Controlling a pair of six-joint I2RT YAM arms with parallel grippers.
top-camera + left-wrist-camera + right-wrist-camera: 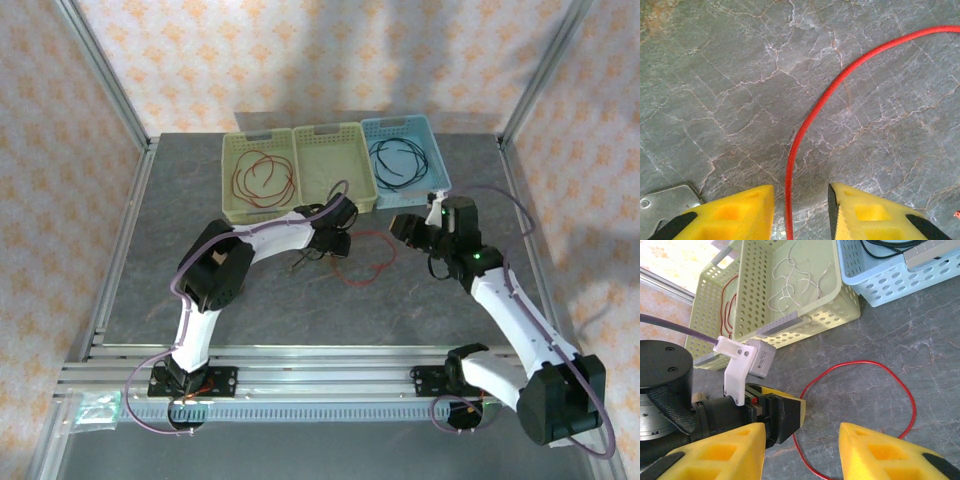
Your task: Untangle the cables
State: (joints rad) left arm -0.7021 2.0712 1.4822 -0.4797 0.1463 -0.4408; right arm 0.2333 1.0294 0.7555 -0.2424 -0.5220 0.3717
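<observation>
Red cable (pixel 812 116) lies loose on table (pixel 150 250), looped in front of the baskets. Others look sorted: red coil (pixel 262 180) in yellow basket (pixel 228 180), whitish cable (pixel 790 287) in middle basket (pixel 805 315), black cable (pixel 400 160) in blue basket (pixel 400 122). Left gripper (pixel 801 192) straddles the wire, jaws apart, lined up for a pinch. Right gripper (pixel 801 427) is open and empty, near the loop, probably to take the other side.

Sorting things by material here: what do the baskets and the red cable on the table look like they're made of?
Baskets: moulded plastic, matte pastel, going by the evenly perforated walls. Red cable: probably wire in a smooth rubbery or vinyl sheath; it bends in soft curves.
</observation>
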